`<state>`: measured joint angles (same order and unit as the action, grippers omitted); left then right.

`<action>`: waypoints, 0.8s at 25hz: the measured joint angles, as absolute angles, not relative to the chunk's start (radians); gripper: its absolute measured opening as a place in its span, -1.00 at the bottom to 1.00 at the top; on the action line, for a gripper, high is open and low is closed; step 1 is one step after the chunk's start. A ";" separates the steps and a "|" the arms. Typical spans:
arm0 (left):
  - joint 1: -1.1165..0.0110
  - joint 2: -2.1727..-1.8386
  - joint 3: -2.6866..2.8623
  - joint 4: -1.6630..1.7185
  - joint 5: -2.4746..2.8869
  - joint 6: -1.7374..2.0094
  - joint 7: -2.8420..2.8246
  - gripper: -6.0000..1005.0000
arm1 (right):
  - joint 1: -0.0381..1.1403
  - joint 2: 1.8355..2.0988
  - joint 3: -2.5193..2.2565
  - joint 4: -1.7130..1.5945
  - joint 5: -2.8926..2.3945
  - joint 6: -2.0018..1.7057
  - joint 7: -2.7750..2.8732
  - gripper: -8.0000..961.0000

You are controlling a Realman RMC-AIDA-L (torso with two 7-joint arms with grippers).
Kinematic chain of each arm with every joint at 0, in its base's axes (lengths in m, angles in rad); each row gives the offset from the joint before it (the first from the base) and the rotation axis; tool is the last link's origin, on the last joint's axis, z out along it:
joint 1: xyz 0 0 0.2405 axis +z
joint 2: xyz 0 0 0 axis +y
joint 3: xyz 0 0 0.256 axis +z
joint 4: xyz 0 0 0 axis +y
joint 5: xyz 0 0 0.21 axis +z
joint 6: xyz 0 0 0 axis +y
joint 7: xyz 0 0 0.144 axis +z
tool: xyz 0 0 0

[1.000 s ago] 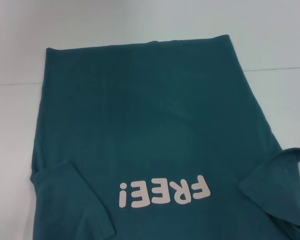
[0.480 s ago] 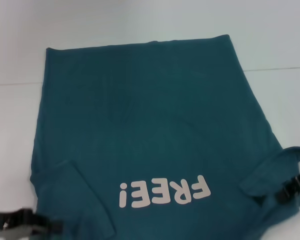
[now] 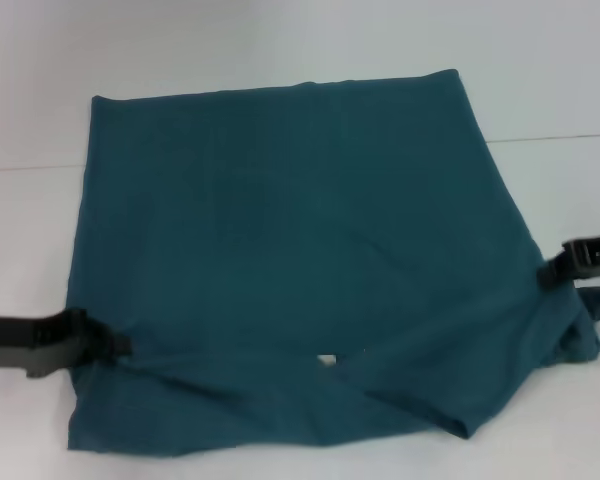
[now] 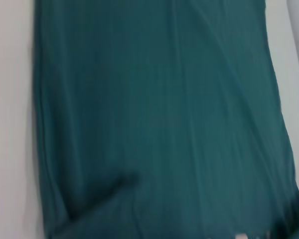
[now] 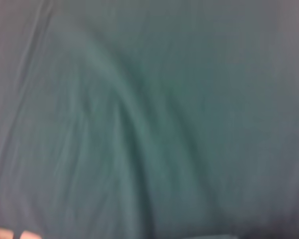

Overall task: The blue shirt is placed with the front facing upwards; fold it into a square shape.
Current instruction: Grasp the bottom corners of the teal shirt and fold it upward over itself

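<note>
The left pincer (image 3: pixel 105 345), black and blocky, sits at the left edge of the blue shirt (image 3: pixel 290 230), low in the head view, its tips clenched on the cloth where the fabric puckers into small creases. The shirt is a soft, matte teal-blue knit spread over the pale, smooth counter (image 3: pixel 280 40), covering most of it. Its far edge lies straight and flat, and the side edges flare outward toward the robot. The near part is doubled over onto the body, showing plain cloth with long diagonal folds and a loose, uneven near edge; only a tiny white speck of lettering (image 3: pixel 327 360) peeks from under the fold. The left wrist view shows the same cloth (image 4: pixel 159 119) with lengthwise ripples; the right wrist view is filled with softly creased fabric (image 5: pixel 149 109). The right pincer (image 3: pixel 565 265), also black, grips the shirt's right edge, where the fabric bunches into a rumpled lump beside it.
</note>
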<state>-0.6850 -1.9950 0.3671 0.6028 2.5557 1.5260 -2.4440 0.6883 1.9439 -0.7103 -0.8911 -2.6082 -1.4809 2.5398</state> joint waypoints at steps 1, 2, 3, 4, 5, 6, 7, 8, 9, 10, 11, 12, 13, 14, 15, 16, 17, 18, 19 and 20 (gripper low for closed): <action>-0.693 -1.996 0.368 0.603 2.556 1.508 -2.449 -0.92 | 0.695 1.945 -0.710 -0.885 -2.609 -1.460 2.547 -0.90; -0.701 -1.998 0.368 0.603 2.556 1.491 -2.454 -0.92 | 0.700 1.945 -0.710 -0.878 -2.610 -1.446 2.551 -0.90; -0.708 -1.999 0.369 0.602 2.555 1.478 -2.459 -0.92 | 0.708 1.945 -0.711 -0.866 -2.611 -1.426 2.558 -0.90; -0.715 -2.000 0.370 0.602 2.555 1.466 -2.462 -0.92 | 0.712 1.944 -0.711 -0.857 -2.612 -1.412 2.563 -0.90; -0.724 -2.001 0.369 0.602 2.556 1.456 -2.466 -0.92 | 0.717 1.943 -0.713 -0.850 -2.612 -1.395 2.568 -0.90; -0.731 -2.001 0.369 0.601 2.555 1.449 -2.468 -0.92 | 0.720 1.943 -0.715 -0.846 -2.612 -1.381 2.574 -0.90; -0.739 -2.002 0.367 0.601 2.555 1.442 -2.471 -0.92 | 0.723 1.943 -0.716 -0.844 -2.613 -1.366 2.580 -0.90; -0.745 -2.002 0.366 0.601 2.555 1.437 -2.473 -0.92 | 0.727 1.943 -0.717 -0.844 -2.612 -1.353 2.586 -0.90; -0.750 -2.002 0.364 0.601 2.556 1.432 -2.475 -0.92 | 0.731 1.945 -0.717 -0.844 -2.612 -1.340 2.590 -0.90; -0.757 -2.002 0.363 0.601 2.555 1.425 -2.479 -0.92 | 0.736 1.946 -0.718 -0.844 -2.612 -1.330 2.593 -0.90; -0.762 -2.002 0.363 0.601 2.549 1.418 -2.482 -0.92 | 0.742 1.949 -0.718 -0.844 -2.612 -1.319 2.595 -0.90; -0.766 -2.001 0.364 0.601 2.544 1.413 -2.484 -0.92 | 0.747 1.951 -0.719 -0.844 -2.611 -1.308 2.595 -0.90; -0.770 -2.000 0.364 0.601 2.527 1.408 -2.484 -0.92 | 0.753 1.953 -0.719 -0.843 -2.611 -1.296 2.596 -0.90; -0.773 -1.998 0.366 0.601 2.510 1.402 -2.484 -0.92 | 0.759 1.955 -0.720 -0.838 -2.611 -1.281 2.596 -0.90; -0.775 -1.996 0.367 0.601 2.491 1.394 -2.484 -0.92 | 0.765 1.957 -0.720 -0.833 -2.611 -1.267 2.596 -0.90; -0.777 -1.995 0.367 0.601 2.479 1.385 -2.485 -0.92 | 0.772 1.957 -0.720 -0.824 -2.611 -1.248 2.596 -0.90; -0.779 -1.993 0.367 0.600 2.469 1.373 -2.485 -0.92 | 0.776 1.958 -0.721 -0.817 -2.611 -1.233 2.596 -0.90; -0.782 -1.991 0.366 0.597 2.457 1.355 -2.486 -0.92 | 0.779 1.959 -0.721 -0.808 -2.611 -1.213 2.596 -0.90; -0.784 -1.989 0.366 0.593 2.449 1.337 -2.487 -0.92 | 0.783 1.960 -0.721 -0.799 -2.611 -1.192 2.596 -0.90; -0.787 -1.987 0.366 0.588 2.443 1.318 -2.487 -0.92 | 0.786 1.961 -0.721 -0.789 -2.611 -1.170 2.596 -0.90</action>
<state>-0.7868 -1.9874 0.3664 0.5883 2.4426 1.3184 -2.4873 0.7858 1.9613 -0.7210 -0.7893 -2.6111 -1.1702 2.5964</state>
